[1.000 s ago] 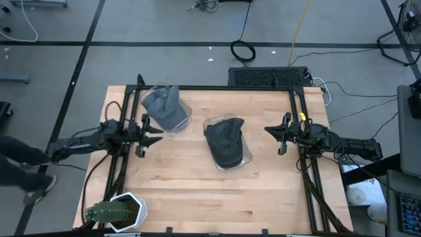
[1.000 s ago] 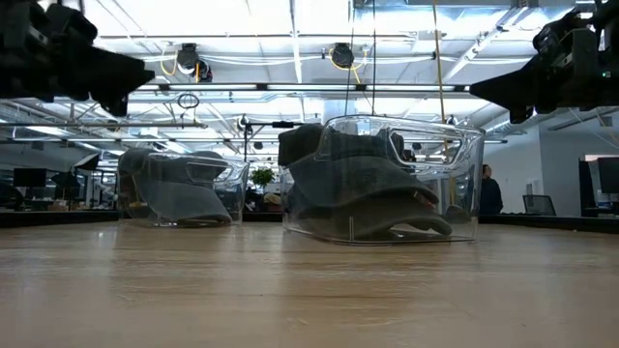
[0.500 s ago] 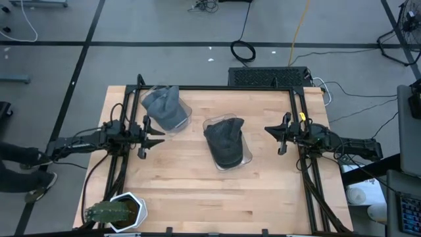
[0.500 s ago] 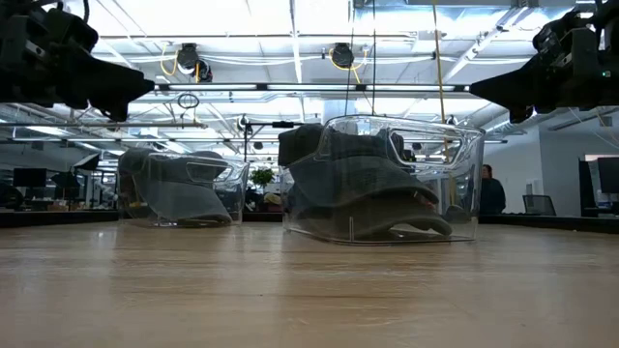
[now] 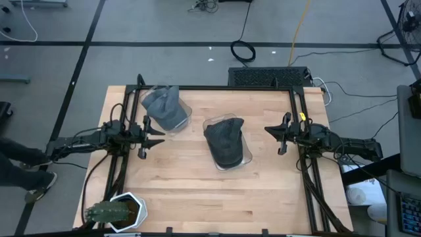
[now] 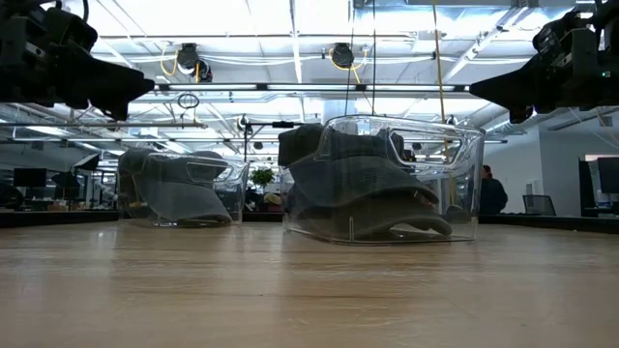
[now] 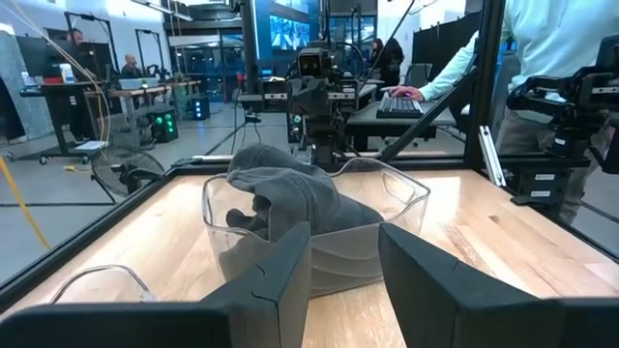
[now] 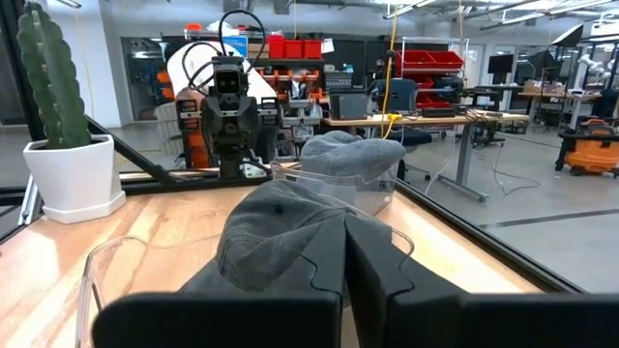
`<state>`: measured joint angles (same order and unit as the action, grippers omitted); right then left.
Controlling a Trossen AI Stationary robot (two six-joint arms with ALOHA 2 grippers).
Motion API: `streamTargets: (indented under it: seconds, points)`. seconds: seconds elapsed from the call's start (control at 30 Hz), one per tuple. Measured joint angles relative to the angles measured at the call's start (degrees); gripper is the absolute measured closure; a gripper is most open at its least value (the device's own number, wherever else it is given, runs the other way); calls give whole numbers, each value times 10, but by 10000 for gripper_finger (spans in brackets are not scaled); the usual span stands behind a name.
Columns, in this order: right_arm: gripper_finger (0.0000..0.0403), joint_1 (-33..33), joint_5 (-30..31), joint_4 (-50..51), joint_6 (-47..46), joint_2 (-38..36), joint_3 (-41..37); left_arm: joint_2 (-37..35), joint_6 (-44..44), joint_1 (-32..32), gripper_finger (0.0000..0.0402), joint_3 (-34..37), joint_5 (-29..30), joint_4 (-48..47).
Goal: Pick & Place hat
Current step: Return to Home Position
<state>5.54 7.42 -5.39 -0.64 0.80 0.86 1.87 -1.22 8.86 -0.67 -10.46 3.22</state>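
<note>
A slight dip is the only motion over the desk (image 5: 197,197). The left gripper (image 5: 155,136), at the desk's left edge, has sunk a little by the left bin (image 5: 189,116) since a second ago. Its fingers are parted by a modest gap and hold nothing. A grey cap (image 5: 164,108) sits heaped in that bin. Further along, the black caps (image 5: 225,141) lie piled in the right bin (image 5: 248,157) near the middle. The right gripper (image 5: 268,131) at the right edge hasn't shifted, fingers pressed together, empty. No cap lies loose on the wood, so I'd judge the sorting done and the arms merely parking.
</note>
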Motion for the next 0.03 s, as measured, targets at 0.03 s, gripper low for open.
streamTargets:
  seconds: [0.03]
  points:
    - [403, 0, 0, 0, 0, 0, 0, 0, 0, 0, 270, 0, 0, 0]
